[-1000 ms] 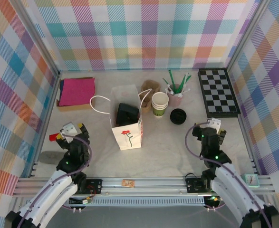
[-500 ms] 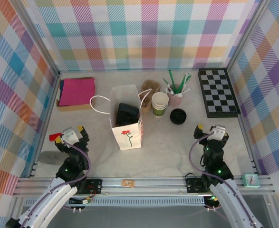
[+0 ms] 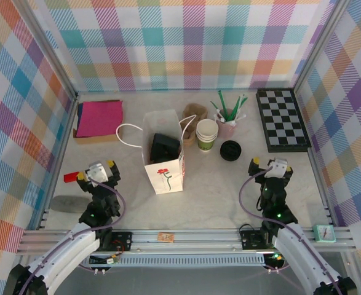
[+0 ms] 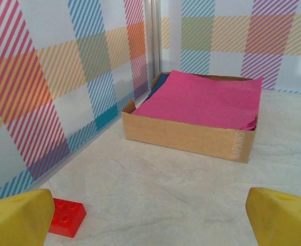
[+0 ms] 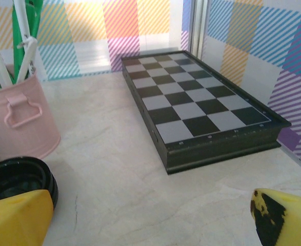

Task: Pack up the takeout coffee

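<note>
You have the takeout coffee (image 3: pixel 165 146) lodged inside the paper bag (image 3: pixel 166 175), seemingly packed; left tool (image 3: pixel 95 169) and right tool (image 3: pixel 270 163) both gape empty.

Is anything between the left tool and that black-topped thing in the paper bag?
Only a wall of the paper bag. The takeout coffee, apparently that black top, sits inside it, to the right of the open left tool. Nothing lies between tool and bag, and the bag's mouth is open above.

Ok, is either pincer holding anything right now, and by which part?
Nothing is held: the left pincer and the right pincer both stand open and empty.
</note>
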Controlling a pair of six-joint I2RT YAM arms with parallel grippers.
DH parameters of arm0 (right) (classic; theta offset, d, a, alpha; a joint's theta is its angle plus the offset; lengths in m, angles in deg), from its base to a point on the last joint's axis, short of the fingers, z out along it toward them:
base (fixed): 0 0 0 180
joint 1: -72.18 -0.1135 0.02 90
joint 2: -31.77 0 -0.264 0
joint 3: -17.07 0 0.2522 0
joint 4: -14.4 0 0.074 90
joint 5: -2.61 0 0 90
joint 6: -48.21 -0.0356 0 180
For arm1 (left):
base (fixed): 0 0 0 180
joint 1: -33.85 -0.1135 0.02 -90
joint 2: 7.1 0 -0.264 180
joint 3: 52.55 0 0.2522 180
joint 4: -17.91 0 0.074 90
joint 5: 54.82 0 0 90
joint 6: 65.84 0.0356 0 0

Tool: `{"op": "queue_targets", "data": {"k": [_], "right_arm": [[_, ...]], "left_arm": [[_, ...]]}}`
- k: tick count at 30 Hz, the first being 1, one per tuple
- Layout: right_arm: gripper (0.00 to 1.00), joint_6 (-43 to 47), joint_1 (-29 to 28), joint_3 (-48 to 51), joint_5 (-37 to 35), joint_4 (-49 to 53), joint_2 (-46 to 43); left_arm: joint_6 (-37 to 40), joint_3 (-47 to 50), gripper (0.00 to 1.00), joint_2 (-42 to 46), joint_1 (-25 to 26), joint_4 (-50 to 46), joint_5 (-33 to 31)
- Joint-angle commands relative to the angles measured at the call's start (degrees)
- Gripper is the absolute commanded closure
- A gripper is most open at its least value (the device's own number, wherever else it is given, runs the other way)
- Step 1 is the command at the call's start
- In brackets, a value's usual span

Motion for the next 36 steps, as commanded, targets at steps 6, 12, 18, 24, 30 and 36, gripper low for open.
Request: {"op": "queue_targets", "data": {"k": [6,12,18,24,30,36], "right_arm": [[0.01,1.5,-0.3,1.3,-0.1,-8.4,2.6],[0.01,1.7,-0.2,1.2,0.0,-12.7,7.4],[0.01,1.9,0.1,0.8,0.4,-18.1,13.9],[0.01,2.2,0.3,-0.5,1.4,-23.9,20.7],[0.01,2.6,0.6,-2.8,1.5,-31.2,31.2],[0.01,3.9,0.9,-5.8,1.8,-39.5,42.4]], "left_arm": [[-1.5,0.2,0.04,-3.7,-4.5,7.1,5.3],[-3.0,-0.4,0.04,-8.4,-7.8,10.1,8.7],[-4.5,-1.1,0.04,-15.4,-10.4,15.3,10.7],[-4.2,-2.0,0.05,-22.5,-11.8,21.1,12.0],[-3.7,-2.7,0.04,-29.6,-13.8,28.3,12.9],[-3.4,-3.1,0.04,-34.1,-15.3,32.8,15.2]]}}
